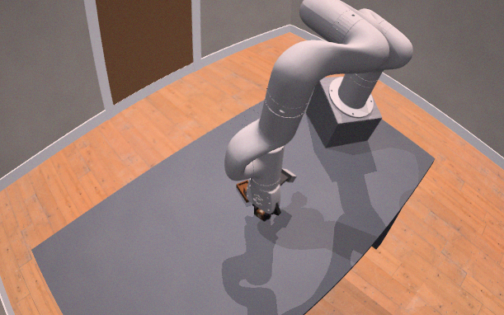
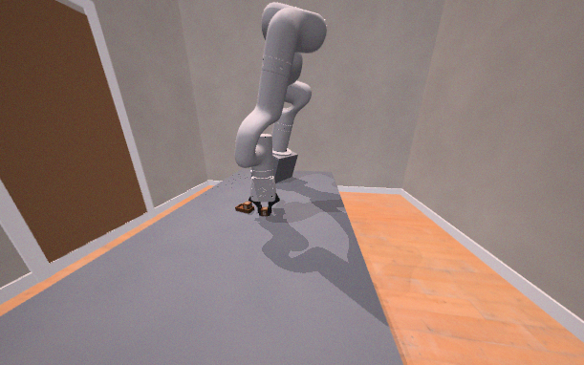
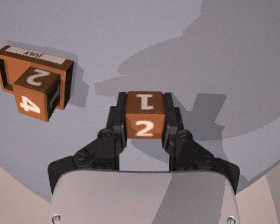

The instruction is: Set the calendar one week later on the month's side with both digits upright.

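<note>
My gripper [image 1: 266, 211] [image 2: 265, 209] [image 3: 144, 104] is shut on a brown cube [image 3: 145, 126], one finger on each side. In the wrist view its upper face shows an upside-down 1 and its near face an upright 2. The cube is close to the table; whether it touches is unclear. The brown tray [image 1: 242, 190] [image 3: 68, 84] lies to the left of the gripper in the wrist view, its JULY label upside down there. The other cube [image 2: 248, 204] [image 3: 32, 103] is at the tray, showing an upside-down 2 on top and a sideways 4. Its underside is hidden.
The grey table [image 1: 149, 231] [image 2: 183, 287] lies under everything, with the arm's shadows across it. The robot's base block [image 1: 343, 128] [image 2: 285, 167] stands at the table's far end. A small light grey piece [image 1: 291, 176] shows beside the wrist; what it belongs to is unclear.
</note>
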Controlling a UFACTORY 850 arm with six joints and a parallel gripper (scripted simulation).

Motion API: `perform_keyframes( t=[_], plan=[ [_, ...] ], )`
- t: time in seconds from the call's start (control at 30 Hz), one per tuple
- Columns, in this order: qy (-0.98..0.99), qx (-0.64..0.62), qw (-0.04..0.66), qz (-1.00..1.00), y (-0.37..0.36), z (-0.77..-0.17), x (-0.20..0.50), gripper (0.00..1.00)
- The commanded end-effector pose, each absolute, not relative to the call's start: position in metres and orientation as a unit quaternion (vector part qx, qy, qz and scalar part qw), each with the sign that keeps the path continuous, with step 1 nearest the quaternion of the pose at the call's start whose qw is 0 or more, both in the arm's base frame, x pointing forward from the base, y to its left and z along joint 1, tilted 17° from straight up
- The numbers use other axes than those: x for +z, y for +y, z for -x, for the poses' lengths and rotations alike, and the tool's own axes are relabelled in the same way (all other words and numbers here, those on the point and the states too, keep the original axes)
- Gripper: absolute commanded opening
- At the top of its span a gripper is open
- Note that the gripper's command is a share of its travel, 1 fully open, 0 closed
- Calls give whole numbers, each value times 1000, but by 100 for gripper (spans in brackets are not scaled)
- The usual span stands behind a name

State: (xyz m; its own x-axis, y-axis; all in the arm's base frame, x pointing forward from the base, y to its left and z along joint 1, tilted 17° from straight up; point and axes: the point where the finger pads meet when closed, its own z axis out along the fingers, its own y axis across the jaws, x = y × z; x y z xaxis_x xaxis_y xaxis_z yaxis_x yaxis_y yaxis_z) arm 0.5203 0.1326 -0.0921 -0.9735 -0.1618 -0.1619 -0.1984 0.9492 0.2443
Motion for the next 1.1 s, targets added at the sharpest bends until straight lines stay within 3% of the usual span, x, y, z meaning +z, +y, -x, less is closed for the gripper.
perform_keyframes(
  t=[0.0,0.93,1.07],
  plan=[
    [985,131,71,91,133,-521,-92,27],
    [985,131,71,91,133,-521,-92,27],
    [985,131,71,91,133,-521,-92,35]
  ],
)
